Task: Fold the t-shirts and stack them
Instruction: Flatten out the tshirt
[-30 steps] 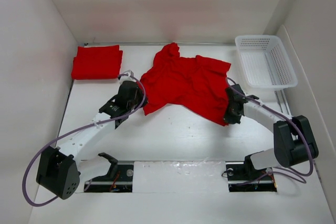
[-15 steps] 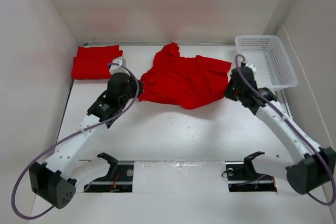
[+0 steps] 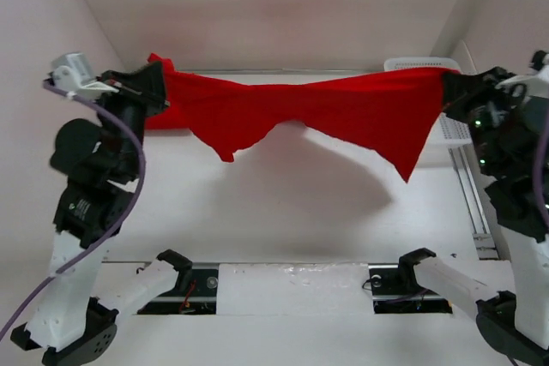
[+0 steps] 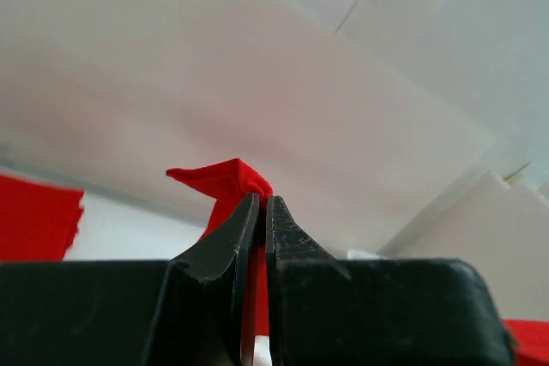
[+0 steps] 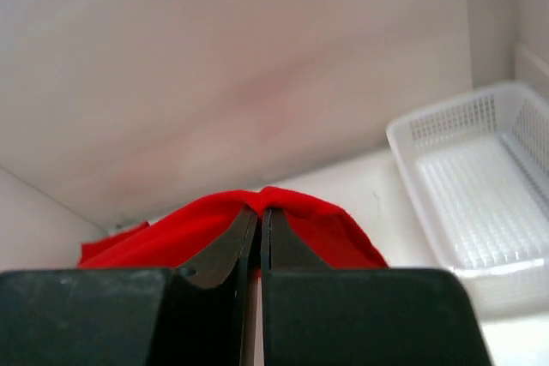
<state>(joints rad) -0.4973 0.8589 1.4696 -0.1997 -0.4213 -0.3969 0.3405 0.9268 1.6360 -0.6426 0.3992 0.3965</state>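
Note:
A red t-shirt (image 3: 300, 109) hangs stretched in the air between both grippers, high above the table, its lower edges drooping in points. My left gripper (image 3: 157, 83) is shut on its left end; the cloth pokes out above the tips in the left wrist view (image 4: 227, 182). My right gripper (image 3: 446, 83) is shut on its right end, with cloth bunched over the tips in the right wrist view (image 5: 292, 207). A folded red t-shirt (image 4: 34, 216) lies at the back left of the table, mostly hidden behind the left arm in the top view.
A white plastic basket (image 5: 476, 186) stands at the back right, partly behind the held shirt in the top view (image 3: 455, 130). White walls close in the table on three sides. The arm bases (image 3: 189, 276) sit at the near edge.
Both arms have risen and spread apart, lifting the red t-shirt off the table and pulling it taut in the air. Earlier it lay crumpled on the table.

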